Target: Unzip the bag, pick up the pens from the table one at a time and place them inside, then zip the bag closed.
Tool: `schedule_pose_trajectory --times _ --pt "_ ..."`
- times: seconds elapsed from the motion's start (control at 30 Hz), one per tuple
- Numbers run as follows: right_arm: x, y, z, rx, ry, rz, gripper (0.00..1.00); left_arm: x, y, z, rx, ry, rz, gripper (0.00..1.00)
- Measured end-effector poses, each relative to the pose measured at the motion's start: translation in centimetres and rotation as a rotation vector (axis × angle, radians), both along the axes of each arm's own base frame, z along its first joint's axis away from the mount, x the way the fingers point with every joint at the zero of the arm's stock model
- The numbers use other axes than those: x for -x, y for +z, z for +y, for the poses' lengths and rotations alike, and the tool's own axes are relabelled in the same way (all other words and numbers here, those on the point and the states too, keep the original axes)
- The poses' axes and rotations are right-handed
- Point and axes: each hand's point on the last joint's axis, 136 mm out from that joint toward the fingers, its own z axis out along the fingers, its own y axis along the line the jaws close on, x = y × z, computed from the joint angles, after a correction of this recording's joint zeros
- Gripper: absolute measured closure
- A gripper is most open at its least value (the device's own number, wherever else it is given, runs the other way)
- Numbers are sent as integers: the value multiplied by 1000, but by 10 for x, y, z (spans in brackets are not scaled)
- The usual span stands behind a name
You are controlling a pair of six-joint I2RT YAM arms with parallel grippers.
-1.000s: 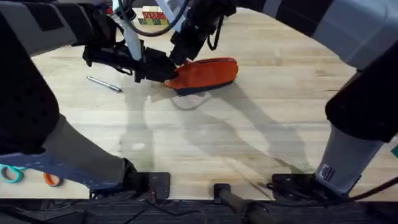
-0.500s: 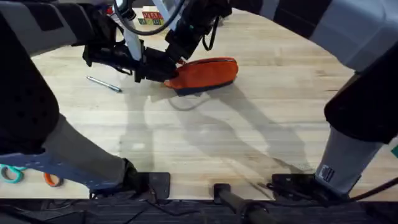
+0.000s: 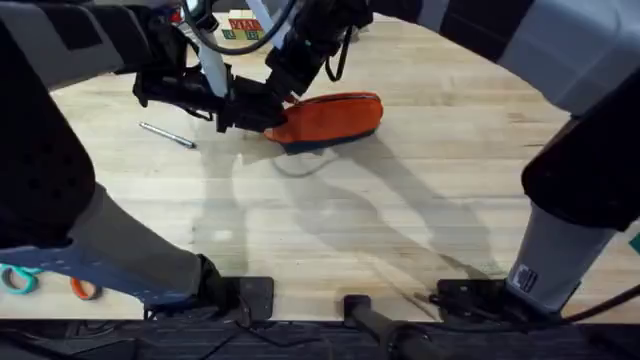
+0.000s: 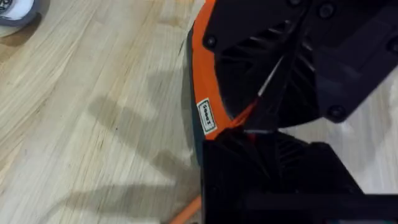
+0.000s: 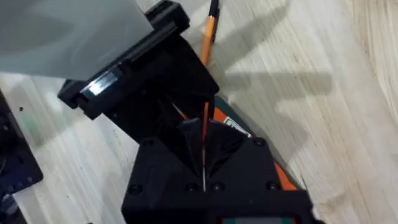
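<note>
The orange bag [image 3: 335, 115] lies at the back middle of the table [image 3: 400, 230], its navy base toward the front. My left gripper [image 3: 258, 112] is shut on the bag's left end. From above, my right gripper [image 3: 283, 92] comes down on that same end and is shut on the thin orange zipper pull [image 5: 204, 134]. The bag's labelled edge [image 4: 206, 117] shows between both grippers. A silver-grey pen [image 3: 167, 135] lies left of the bag. Just behind the left gripper lies an orange pen [image 5: 208, 31] with a black end.
Scissors with teal and orange handles [image 3: 30, 280] lie at the front left edge. Small lettered blocks [image 3: 243, 28] stand at the back behind the arms. A tape roll [image 4: 12, 9] sits near the bag. Bare wood stretches across the front and right.
My right gripper has shifted slightly left along the bag's top, toward the left gripper. The bag, the left gripper and the silver pen have stayed put.
</note>
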Motion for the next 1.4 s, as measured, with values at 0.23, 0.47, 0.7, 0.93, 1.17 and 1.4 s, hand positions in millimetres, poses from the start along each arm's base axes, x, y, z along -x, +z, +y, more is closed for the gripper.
schedule_pose_trajectory --times 0.23,0.47,0.7,0.93,1.17,1.4 --pt "-4 -1 -2 16 -23 -14 772 0 0 0 0 -1 1 960" --pt "-14 2 -8 34 -48 -53 11 1 0 0 -3 -4 2 960" --pt "-14 1 -8 39 -50 -55 5 1 0 0 -3 -4 2 960" --pt "-16 -3 -18 113 -77 -86 5 0 0 -1 -1 -4 -2 960" --pt "-6 -2 -37 194 -91 -68 5 0 0 -1 -1 -4 -2 959" --pt "6 45 -57 165 -112 -116 5 0 0 -1 -1 -4 -2 960"
